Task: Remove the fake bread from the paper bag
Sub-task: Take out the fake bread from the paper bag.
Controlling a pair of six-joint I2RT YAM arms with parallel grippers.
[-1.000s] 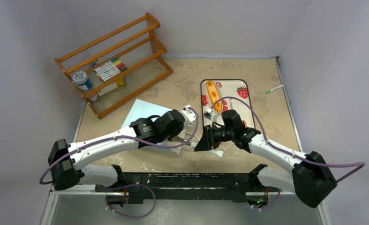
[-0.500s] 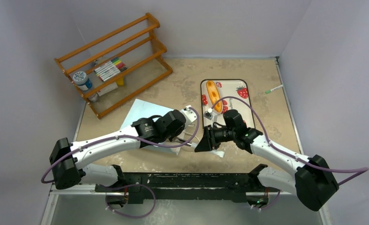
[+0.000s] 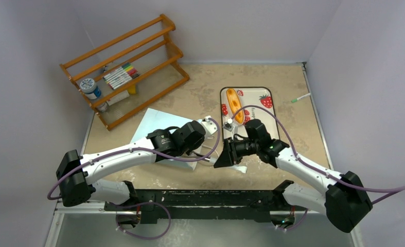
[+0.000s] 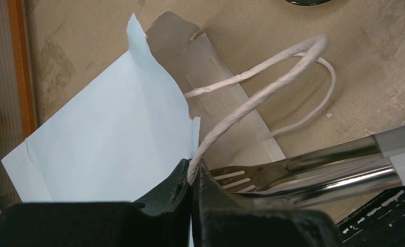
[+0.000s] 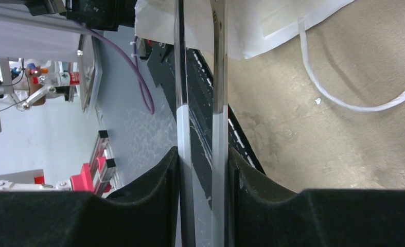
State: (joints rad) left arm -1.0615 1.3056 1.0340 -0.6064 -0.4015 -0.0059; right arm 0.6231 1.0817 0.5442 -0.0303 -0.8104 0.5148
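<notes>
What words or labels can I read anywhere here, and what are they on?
"berry": on the strawberry-print tray, by its right edge; tiny and only partly visible.
Label of the jar on the wooden rack: too small to read.
Print on the markers: too small to read.
Both wrist views: nothing readable.

Blue paper bag [image 3: 151, 123] lies flat; long loaf [image 3: 234, 104] on tray [image 3: 251, 90].

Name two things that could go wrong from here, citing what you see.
The left end effector pinches one thin string handle; pulling could rip it from the paper bag. The tongs in the right end effector reach the bag mouth with its contents hidden, and may snag paper instead.
</notes>
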